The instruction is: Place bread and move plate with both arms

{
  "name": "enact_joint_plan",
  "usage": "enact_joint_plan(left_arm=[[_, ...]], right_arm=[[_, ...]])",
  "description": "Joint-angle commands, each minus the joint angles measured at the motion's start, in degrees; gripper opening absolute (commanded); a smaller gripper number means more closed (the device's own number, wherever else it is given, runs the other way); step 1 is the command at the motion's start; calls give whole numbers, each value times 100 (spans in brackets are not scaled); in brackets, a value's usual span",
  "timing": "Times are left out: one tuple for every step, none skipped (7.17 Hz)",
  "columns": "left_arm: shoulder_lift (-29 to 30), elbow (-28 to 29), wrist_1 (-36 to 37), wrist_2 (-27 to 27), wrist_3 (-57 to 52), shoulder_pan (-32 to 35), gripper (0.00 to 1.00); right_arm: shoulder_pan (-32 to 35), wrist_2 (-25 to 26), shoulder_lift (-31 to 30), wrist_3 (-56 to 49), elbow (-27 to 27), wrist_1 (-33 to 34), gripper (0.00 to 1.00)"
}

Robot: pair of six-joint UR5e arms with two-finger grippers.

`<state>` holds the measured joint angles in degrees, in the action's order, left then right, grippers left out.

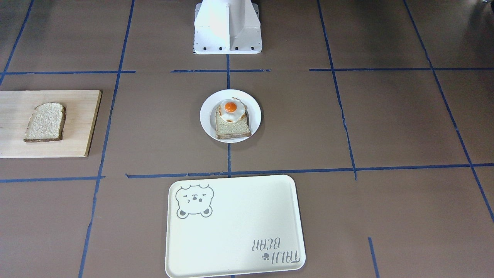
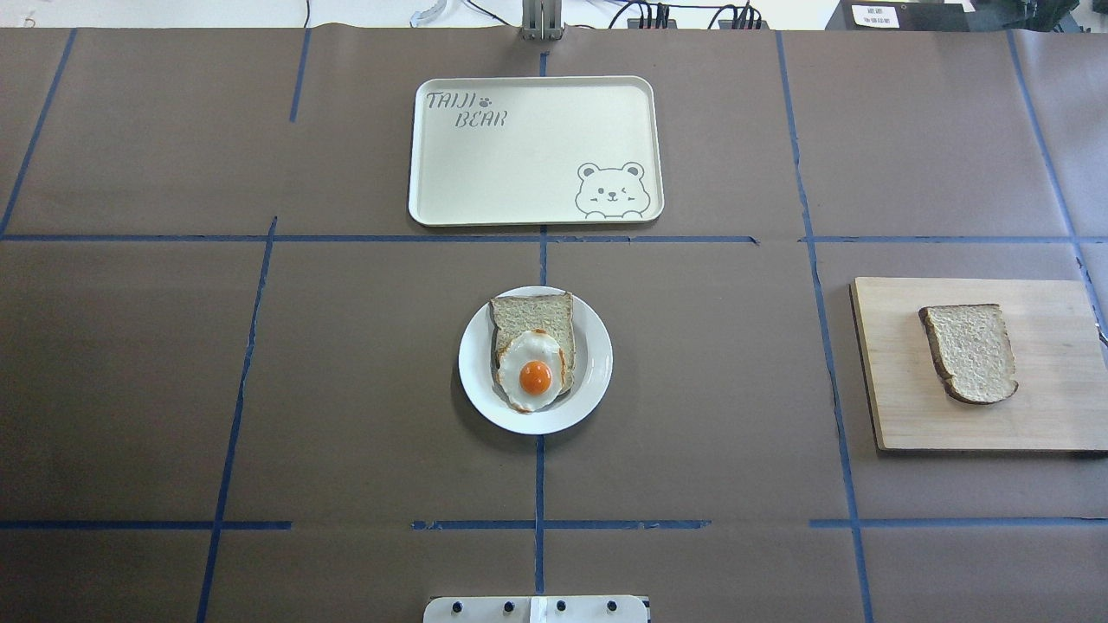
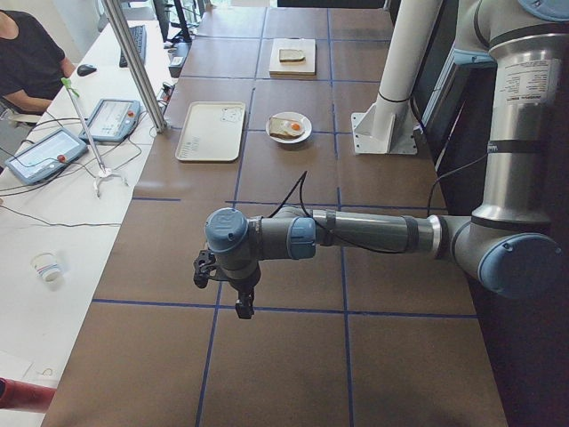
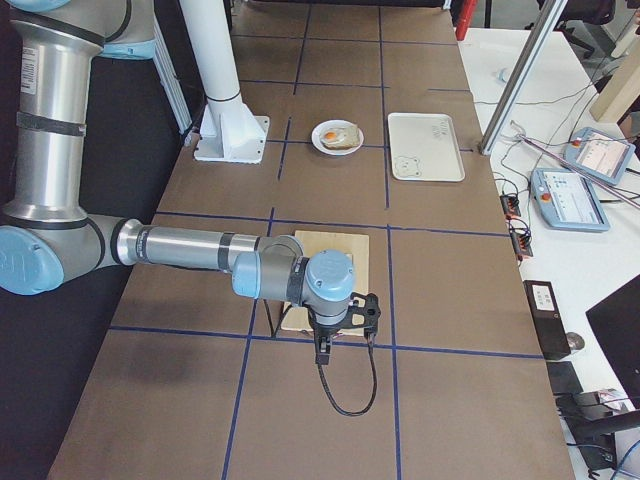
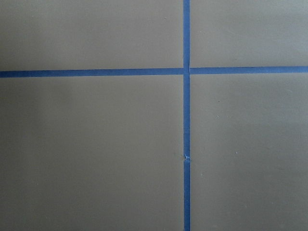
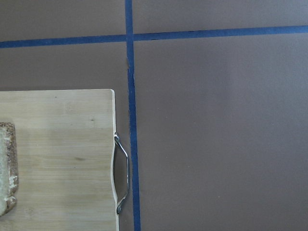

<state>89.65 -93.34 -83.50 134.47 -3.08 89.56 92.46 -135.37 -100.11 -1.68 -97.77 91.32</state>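
The plain bread (image 1: 45, 121) lies on a wooden cutting board (image 1: 83, 127) on the robot's right; it also shows in the overhead view (image 2: 971, 352) and at the left edge of the right wrist view (image 6: 7, 168). The white plate (image 1: 255, 112) sits mid-table (image 2: 476, 363) and holds a slice with a fried egg (image 2: 532, 355). My left gripper (image 3: 242, 307) hangs over bare table far from the plate. My right gripper (image 4: 323, 350) hangs beyond the board's outer end. Both show only in side views, and both are open.
A cream bear tray (image 2: 537, 173) lies beyond the plate on the far side from the robot. The white pedestal (image 1: 227, 27) stands behind the plate. The board has a metal handle (image 6: 122, 173) on its outer edge. Blue tape lines cross the brown table cover.
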Motion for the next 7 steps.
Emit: enact_joint_plan(left_arm=[[-1, -9, -9, 9, 0, 9, 100], [-1, -9, -9, 9, 0, 9, 100], [-1, -9, -9, 0, 0, 9, 100], [-1, -9, -9, 9, 0, 9, 100], [-1, -9, -9, 9, 0, 9, 100], [-1, -9, -9, 9, 0, 9, 100], [-1, -9, -17, 9, 0, 9, 100]], right_arm=[[0, 2, 9, 36, 30, 0, 100], [0, 2, 18, 45, 30, 0, 100], [0, 2, 18, 45, 13, 0, 100], [0, 10, 26, 54, 21, 0, 100], [0, 10, 26, 54, 21, 0, 100], [0, -7, 44, 54, -14, -9, 100], [-8, 2, 87, 19, -23, -9, 100]])
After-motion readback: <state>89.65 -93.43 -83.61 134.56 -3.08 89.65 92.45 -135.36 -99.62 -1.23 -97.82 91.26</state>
